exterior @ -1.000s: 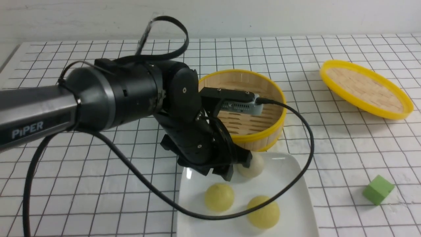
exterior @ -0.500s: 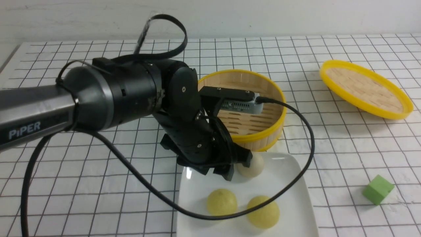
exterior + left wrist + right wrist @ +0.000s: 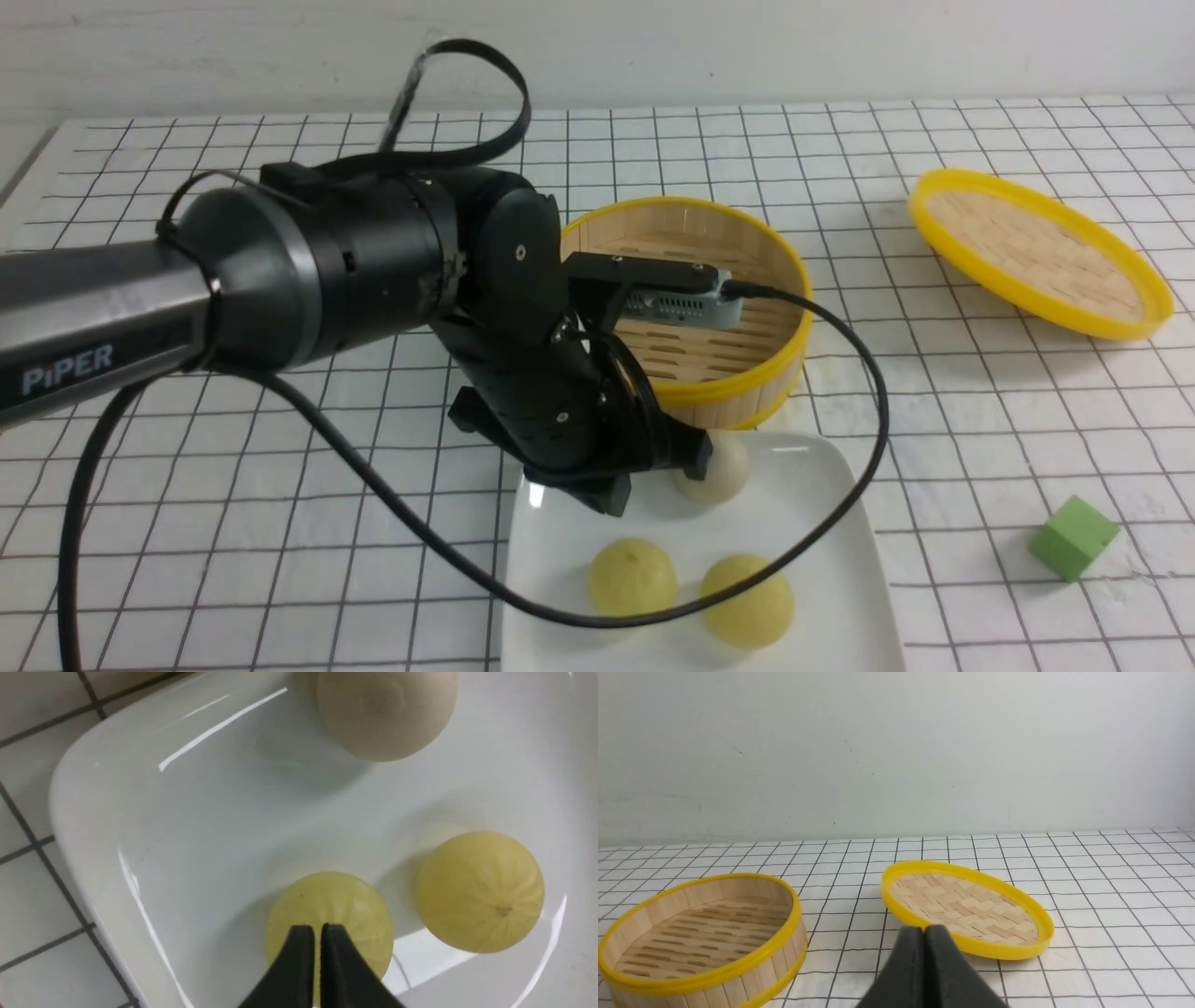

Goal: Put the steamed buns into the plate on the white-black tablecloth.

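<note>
- Front view: all three steamed buns (image 3: 747,602) lie in the plate (image 3: 822,523) on the white-black tablecloth (image 3: 280,485), at the near edge of the tabletop. The off-white bun (image 3: 721,471) sits on the side toward the steamer (image 3: 695,392), which is empty. The left tool (image 3: 611,499) hangs over the plate's left part, and its cable (image 3: 868,401) sags across in front of the yellow pair. I'd say the loading is still to be done. Lift straight up first, so that cable drags nothing.
- Left wrist view: the left tool (image 3: 316,927) has its jaws pressed together with nothing between them. The tips are right over one yellow bun (image 3: 327,896); whether they touch it I can't tell from here. Rise before swinging sideways, or that bun may roll into its neighbour (image 3: 480,891).
- Right wrist view: the right tool (image 3: 924,931) is also closed up and empty, well away from the plate, facing the steamer (image 3: 705,933) and the lid (image 3: 966,905). It has no part in this step and is best left alone.
</note>
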